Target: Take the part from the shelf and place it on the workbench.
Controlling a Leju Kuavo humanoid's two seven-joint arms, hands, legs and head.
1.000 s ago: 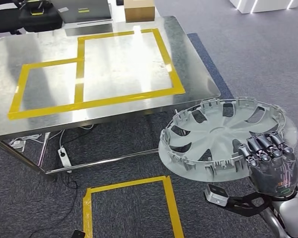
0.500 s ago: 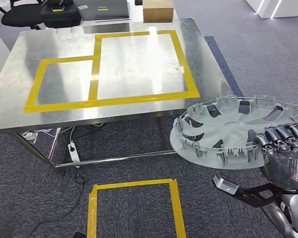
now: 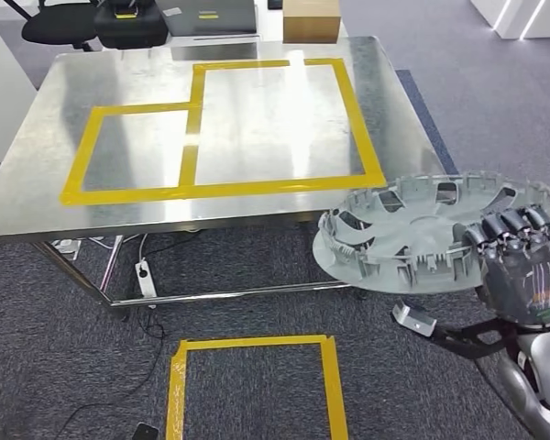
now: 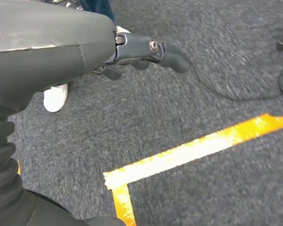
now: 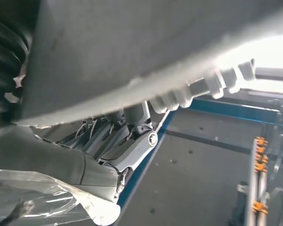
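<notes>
Now the right hand (image 3: pixel 522 275) grips the near right rim of the grey wheel cover (image 3: pixel 424 229), held flat over carpet just off the steel workbench's (image 3: pixel 44 174) near right corner; left hand (image 4: pixel 147 49) hangs with fingers extended, holding nothing, above floor tape (image 4: pixel 190 150).

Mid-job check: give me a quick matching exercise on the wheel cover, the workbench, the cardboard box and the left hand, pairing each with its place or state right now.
Things:
1. wheel cover
2. workbench
3. cardboard box
4. left hand

Places or states:
A. beyond the workbench's far edge
B. over grey carpet, holding nothing
C. gripped at its rim by the right hand, off the workbench's near right corner
D. steel top marked with yellow tape rectangles

Pairs: 1-C, 2-D, 3-A, 4-B
</notes>
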